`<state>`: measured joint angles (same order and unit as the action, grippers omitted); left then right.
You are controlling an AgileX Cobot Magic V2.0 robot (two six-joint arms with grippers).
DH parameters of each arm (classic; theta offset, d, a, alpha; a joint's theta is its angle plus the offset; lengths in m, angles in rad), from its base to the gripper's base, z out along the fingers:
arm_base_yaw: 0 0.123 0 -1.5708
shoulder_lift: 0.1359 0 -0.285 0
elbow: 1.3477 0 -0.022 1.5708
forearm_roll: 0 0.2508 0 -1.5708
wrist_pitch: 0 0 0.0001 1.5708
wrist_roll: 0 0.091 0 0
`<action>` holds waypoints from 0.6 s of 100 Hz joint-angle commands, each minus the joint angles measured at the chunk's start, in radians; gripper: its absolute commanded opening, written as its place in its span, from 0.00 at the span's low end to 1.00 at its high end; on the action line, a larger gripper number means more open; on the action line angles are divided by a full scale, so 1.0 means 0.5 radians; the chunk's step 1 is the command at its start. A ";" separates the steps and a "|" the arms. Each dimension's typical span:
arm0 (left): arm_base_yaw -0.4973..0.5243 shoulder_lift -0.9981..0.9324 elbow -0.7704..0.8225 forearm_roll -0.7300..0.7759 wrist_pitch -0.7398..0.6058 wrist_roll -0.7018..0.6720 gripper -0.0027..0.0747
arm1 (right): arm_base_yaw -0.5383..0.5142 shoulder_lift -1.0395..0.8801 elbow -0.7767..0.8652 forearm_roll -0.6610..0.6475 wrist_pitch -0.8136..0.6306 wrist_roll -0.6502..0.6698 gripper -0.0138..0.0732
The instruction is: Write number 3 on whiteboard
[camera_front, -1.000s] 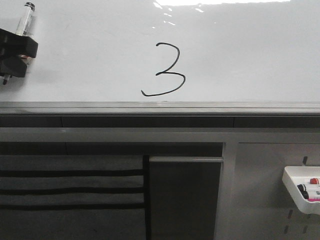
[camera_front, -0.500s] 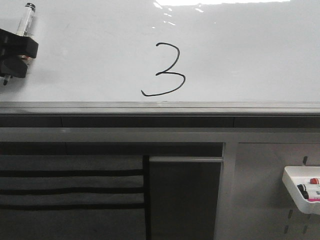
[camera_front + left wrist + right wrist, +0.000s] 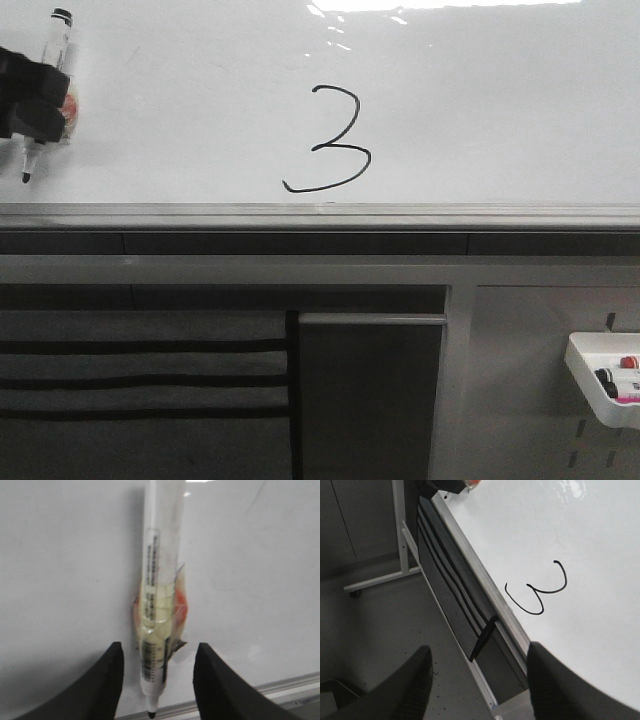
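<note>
Whiteboard (image 3: 480,110) behind; left end effector (image 3: 155,672) clamps marker (image 3: 159,605).

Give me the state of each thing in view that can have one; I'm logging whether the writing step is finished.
number 3: fully drawn.
whiteboard: bears only that digit.
marker: uncapped, tip down, between the left gripper fingers.
left gripper: contact unclear.
right gripper: open, empty.
marker tray: holds capped markers.

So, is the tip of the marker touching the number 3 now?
Apart. The front view shows the marker at the far left of the whiteboard, with bare white board between its tip and the number 3.
</note>
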<state>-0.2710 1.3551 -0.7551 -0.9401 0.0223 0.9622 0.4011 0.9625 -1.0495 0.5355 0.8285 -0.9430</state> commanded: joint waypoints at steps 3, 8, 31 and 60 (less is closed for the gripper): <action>0.003 -0.237 -0.049 0.126 0.090 -0.017 0.43 | -0.009 -0.127 -0.048 -0.121 -0.078 0.347 0.59; 0.003 -0.351 -0.049 0.167 0.193 -0.017 0.43 | -0.009 -0.180 -0.048 -0.270 -0.058 0.593 0.59; 0.003 -0.895 -0.049 0.561 0.812 -0.183 0.43 | -0.009 -0.396 -0.048 -1.025 0.403 1.710 0.57; 0.003 -1.527 -0.049 1.668 1.363 -1.345 0.36 | -0.009 -0.718 0.103 -1.251 0.416 2.335 0.28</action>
<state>-0.2710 0.6593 -0.7551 -0.2336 0.6857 0.4637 0.4011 0.6520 -1.0142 -0.0638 1.1552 0.1855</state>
